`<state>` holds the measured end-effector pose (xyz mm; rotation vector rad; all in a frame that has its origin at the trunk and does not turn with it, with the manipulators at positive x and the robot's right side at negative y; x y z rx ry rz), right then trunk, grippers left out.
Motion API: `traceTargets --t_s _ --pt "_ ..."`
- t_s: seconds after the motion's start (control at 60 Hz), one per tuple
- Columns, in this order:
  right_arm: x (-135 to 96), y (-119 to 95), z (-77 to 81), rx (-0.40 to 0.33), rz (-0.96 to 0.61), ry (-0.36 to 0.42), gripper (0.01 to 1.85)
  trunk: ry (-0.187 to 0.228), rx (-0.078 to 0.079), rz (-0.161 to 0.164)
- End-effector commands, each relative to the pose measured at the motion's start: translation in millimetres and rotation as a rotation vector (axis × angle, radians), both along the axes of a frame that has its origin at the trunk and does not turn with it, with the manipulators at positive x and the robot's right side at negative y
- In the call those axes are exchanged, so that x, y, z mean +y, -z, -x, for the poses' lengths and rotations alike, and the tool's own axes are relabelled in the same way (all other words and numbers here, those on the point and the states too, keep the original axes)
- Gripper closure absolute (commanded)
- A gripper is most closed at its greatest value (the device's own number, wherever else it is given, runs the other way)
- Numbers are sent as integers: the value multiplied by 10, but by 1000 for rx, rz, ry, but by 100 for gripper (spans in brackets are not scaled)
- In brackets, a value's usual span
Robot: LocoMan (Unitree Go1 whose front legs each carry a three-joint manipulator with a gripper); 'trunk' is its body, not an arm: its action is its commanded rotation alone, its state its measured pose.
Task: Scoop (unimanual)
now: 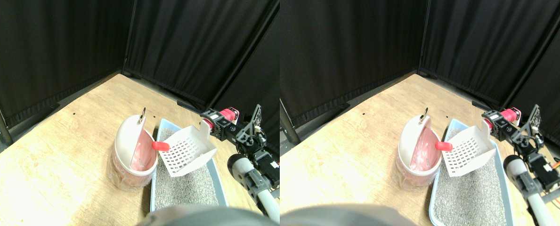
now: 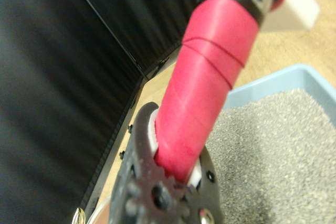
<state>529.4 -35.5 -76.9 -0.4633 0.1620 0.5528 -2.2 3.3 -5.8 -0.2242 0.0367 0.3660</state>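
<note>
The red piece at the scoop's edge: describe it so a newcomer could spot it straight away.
Start at the light blue litter tray on the wooden floor, with the white round bin standing against its left side. Between them hangs the white slotted scoop, tilted toward the bin's opening. The small red piece sits at the scoop's left corner, the only solid bright red thing beside the bin's paler pink liner.
</note>
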Motion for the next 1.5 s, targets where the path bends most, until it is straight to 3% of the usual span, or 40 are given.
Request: traceTargets --t_s 0.017,0.15,0.367,0.433,0.55,0.75,0.933,1.117,1.217,1.433,1.467,1.5 --pt "78 28 -3 -37 -52 -26 168 -13 10 -11" --pt "83 172 8 -15 -82 -12 168 -14 11 -11" --pt "76 185 -6 -15 -96 -5 166 -8 15 -13" --pt "72 170 -13 -16 -81 12 181 -7 16 -15" --pt "61 129 -37 -85 -46 -37 158 -4 15 -16" --pt "75 -60 -39 -158 -33 -104 163 4 15 -18" --pt "104 -155 -27 -160 -60 -83 161 3 12 -17" --pt "110 -172 -60 -124 -50 -50 178 1 13 -18" --pt "108 -169 -79 -115 -58 -42 175 2 15 -20" --pt "-8 -82 -125 -121 -118 -9 181 20 19 -30" --pt "-38 -71 -130 -120 -137 2 172 24 18 -32" --pt "-89 -66 -133 -101 -178 29 179 30 19 -34"
